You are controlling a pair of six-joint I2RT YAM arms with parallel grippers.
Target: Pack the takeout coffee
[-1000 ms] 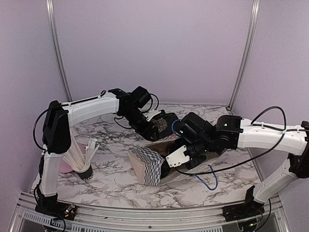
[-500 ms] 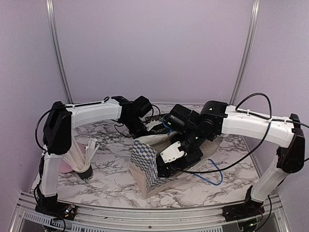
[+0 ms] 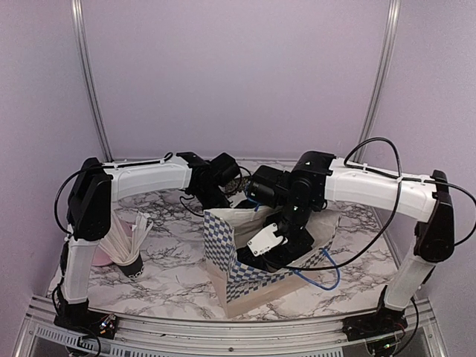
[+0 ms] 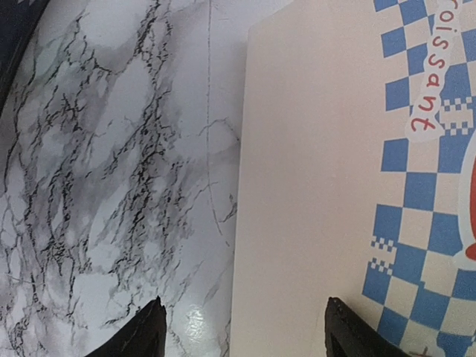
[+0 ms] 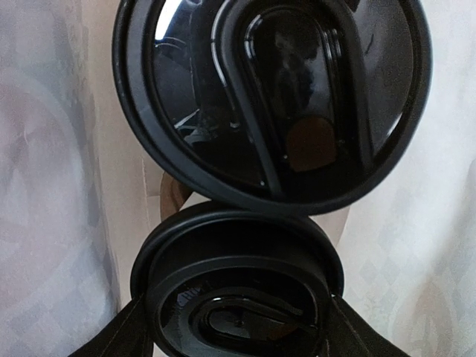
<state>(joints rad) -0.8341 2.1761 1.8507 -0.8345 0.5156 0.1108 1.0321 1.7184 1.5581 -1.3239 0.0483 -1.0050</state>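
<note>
Two grippers were engaged at a blue-and-white chequered paper bag standing upright near the centre of the white marble-patterned table. At the far left, well apart from the bag, stood a black cup of white sticks. Next, the left gripper hovered beside the bag's left rear side, fingers spread and nothing clamped between them. Its camera faced the bag's cream panel with blue checks and red lettering. To the right, the right gripper reached down through the bag's open mouth, its fingers closed against either side of the nearer takeout coffee cup. The farther takeout coffee cup sat just beyond it, and the two lids overlapped in that view. Both cups were therefore inside the bag. Probable hazards:

- Withdrawing the right gripper before a full release would drag the nearer cup upward and tip it against its neighbour.
- The thin, unsupported bag walls could fold inward, or the bag could topple, if the arm brushed the rim.
- The loose blue cord handle attached to the bag's wall could snag.

Of the coffee, only the round, glossy black plastic lids showed, each with a raised oval sip section. Both lids appeared properly seated. The cup walls were hidden.
</note>
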